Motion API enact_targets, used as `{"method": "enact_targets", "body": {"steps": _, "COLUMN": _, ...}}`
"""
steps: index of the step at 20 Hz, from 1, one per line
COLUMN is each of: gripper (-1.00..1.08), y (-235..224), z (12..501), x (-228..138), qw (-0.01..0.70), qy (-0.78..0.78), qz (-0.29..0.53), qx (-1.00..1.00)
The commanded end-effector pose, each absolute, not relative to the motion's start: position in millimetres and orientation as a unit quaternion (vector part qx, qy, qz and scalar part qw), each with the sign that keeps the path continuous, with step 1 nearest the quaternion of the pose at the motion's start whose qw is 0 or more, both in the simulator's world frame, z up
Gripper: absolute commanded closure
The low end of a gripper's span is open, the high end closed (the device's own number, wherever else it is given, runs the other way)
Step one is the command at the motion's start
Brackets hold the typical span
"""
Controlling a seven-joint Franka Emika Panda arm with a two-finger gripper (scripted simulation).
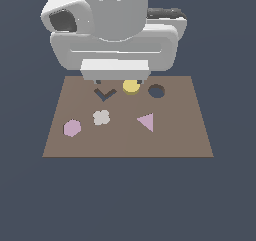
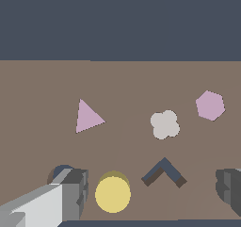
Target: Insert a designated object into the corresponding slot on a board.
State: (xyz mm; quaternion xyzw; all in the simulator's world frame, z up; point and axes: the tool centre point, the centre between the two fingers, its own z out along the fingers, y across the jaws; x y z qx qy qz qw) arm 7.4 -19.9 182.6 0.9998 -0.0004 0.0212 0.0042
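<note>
The yellow disc (image 1: 131, 87) lies flat on the brown board (image 1: 180, 135) near its far edge. The dark round slot (image 1: 156, 91) is just beside it, toward the exterior view's right. My gripper (image 1: 119, 80) hangs low over the far edge, mostly hidden under the white hand. In the wrist view the gripper (image 2: 150, 193) is open and wide. The disc (image 2: 113, 194) sits between the fingers, close to one finger (image 2: 70, 193) and apart from it. The slot (image 2: 60, 172) is half hidden behind that finger. The other finger (image 2: 230, 190) is at the picture's edge.
A dark V-shaped chevron cutout (image 1: 105, 94) lies between the fingers beside the disc, also in the wrist view (image 2: 164, 172). A pale clover shape (image 1: 101, 117), a pink hexagon (image 1: 72, 128) and a pink triangle (image 1: 146, 121) lie nearer the board's front.
</note>
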Motion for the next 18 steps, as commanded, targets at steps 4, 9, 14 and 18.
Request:
{"method": "enact_targets", "body": {"steps": 4, "gripper": -0.92, "y": -20, "z": 181, "x": 6, "qw": 0.004, "qy": -0.002, "qz": 0.021, "qx": 1.000}}
{"method": "enact_targets", "body": {"steps": 9, "gripper": -0.92, "y": -18, "z": 169, "x": -3, "qw": 0.004, "qy": -0.011, "qz": 0.019, "qx": 1.000}}
{"method": "enact_targets", "body": {"steps": 14, "gripper": -0.92, "y": -14, "z": 146, "x": -21, "qw": 0.003, "qy": -0.029, "qz": 0.015, "qx": 0.999}}
{"method": "enact_targets", "body": {"steps": 18, "gripper": -0.92, "y": -8, "z": 118, "x": -42, "qw": 0.002, "qy": -0.051, "qz": 0.011, "qx": 0.999}}
